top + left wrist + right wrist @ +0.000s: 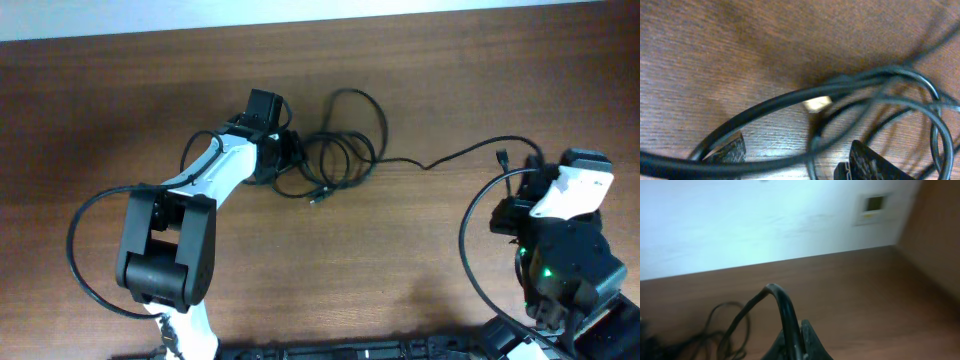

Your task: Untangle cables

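Thin black flexible cables lie in tangled loops at upper centre of the brown wooden bench. Left end effector stands apart, its fingers straddling the loops. At far right, right end effector is pinched together on one long black strand.

light: bright, even over table | glare: wall behind table washed white | blur: cables on table soft
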Controlling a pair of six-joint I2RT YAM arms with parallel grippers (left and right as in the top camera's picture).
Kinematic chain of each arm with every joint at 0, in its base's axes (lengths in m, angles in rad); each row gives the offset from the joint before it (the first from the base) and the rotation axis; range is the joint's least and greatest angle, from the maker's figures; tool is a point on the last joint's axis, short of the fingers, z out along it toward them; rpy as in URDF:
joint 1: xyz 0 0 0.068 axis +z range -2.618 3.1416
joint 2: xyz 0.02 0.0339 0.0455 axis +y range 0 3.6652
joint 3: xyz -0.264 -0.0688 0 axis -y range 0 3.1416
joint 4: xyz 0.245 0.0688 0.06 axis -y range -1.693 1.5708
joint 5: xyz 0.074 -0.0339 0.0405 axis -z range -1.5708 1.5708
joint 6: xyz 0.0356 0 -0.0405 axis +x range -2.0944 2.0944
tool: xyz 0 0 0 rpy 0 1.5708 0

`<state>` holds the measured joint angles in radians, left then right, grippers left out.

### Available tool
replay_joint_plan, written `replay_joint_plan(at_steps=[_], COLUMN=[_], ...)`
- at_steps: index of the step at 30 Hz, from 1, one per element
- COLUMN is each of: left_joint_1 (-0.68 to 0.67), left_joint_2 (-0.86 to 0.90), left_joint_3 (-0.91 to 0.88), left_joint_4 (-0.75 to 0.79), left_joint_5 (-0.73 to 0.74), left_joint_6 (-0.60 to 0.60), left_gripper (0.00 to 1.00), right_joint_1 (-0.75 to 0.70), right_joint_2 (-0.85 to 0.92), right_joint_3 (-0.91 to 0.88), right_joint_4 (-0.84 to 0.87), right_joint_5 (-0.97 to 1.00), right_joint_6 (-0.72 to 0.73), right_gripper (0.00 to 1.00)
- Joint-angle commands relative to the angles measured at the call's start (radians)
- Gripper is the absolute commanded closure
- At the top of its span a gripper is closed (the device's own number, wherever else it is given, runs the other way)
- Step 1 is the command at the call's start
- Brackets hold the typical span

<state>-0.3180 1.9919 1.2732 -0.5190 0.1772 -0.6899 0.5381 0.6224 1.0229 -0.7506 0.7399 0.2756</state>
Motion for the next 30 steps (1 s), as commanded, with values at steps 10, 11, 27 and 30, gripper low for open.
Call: replay_joint_plan(at_steps=[10,11,27,30], left_joint_1=[-0.002,0.003,0.096,0.051], left_joint_2=[0.069,0.069,0.069,0.069], left_joint_3=[-0.045,-0.045,-0.045,-0.045], left_joint_4=[-0.091,-0.101,-0.154,0.001], left_joint_5=[-0.07,-0.072,0.181,0.418], left_joint_6=[-0.005,-0.005,0.272,0.313], left_gripper=[0.4,0.39,0.01,0.01], right_joint_1=[-0.53,-0.573,-0.65,-0.556], right_joint_2=[0.283,0.339,0.845,0.868], right_joint_3=[0.013,0.013,0.009,0.008], right_joint_4=[0.301,0.292,0.138,0.14], right_joint_5=[-0.055,-0.134,-1.13,-1.135], right_joint_6=[-0.246,-0.191,-0.019,-0.368], right_gripper=[0.96,0.96,0.01,0.02])
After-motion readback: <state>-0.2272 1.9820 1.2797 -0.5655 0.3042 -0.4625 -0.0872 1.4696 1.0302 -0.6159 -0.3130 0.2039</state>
